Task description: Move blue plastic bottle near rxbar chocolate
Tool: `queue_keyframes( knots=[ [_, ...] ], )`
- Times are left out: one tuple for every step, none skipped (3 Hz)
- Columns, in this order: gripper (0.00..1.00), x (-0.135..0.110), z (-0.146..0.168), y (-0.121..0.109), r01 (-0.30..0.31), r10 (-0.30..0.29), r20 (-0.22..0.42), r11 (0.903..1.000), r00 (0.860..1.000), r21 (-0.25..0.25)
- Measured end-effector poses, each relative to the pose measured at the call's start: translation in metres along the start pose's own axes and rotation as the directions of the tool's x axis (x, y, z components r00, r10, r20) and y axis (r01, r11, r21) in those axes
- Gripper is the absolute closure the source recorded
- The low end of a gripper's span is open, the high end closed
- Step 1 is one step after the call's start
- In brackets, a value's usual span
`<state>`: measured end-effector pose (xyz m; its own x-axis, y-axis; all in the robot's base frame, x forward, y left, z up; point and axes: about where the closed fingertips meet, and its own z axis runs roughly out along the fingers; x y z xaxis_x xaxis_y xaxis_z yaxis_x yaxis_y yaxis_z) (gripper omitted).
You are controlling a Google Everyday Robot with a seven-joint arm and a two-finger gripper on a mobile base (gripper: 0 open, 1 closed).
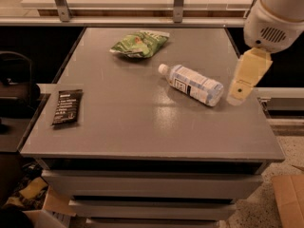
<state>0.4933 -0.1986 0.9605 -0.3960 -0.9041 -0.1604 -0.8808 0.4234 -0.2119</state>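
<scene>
The blue plastic bottle [192, 84] lies on its side in the middle right of the grey table [142, 127], white cap toward the back left. The rxbar chocolate [67, 107], a flat black wrapper, lies near the table's left edge. My gripper [239, 93] hangs at the right edge of the table, just right of the bottle's base and apart from it. Only one pale finger [248, 75] shows clearly, under the white wrist housing [278, 18].
A green snack bag [138, 43] lies at the back middle of the table. Metal railing posts [178, 1] stand behind the table. A dark chair [16, 87] is at the left. Cardboard [289, 198] lies on the floor at the right.
</scene>
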Motion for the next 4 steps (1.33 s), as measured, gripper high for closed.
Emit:
queue_keyframes(
  knots=[
    [0.00,-0.018,0.026,-0.013,-0.037,0.036,-0.018,0.9993,0.999,-0.007],
    [0.00,-0.032,0.055,-0.026,-0.061,0.060,-0.029,0.9979,0.998,-0.021],
    [0.00,-0.046,0.087,-0.039,-0.113,0.110,-0.049,0.9924,0.993,-0.048],
    [0.00,-0.059,0.106,-0.042,-0.150,0.146,-0.066,0.9865,0.987,-0.065]
  ],
)
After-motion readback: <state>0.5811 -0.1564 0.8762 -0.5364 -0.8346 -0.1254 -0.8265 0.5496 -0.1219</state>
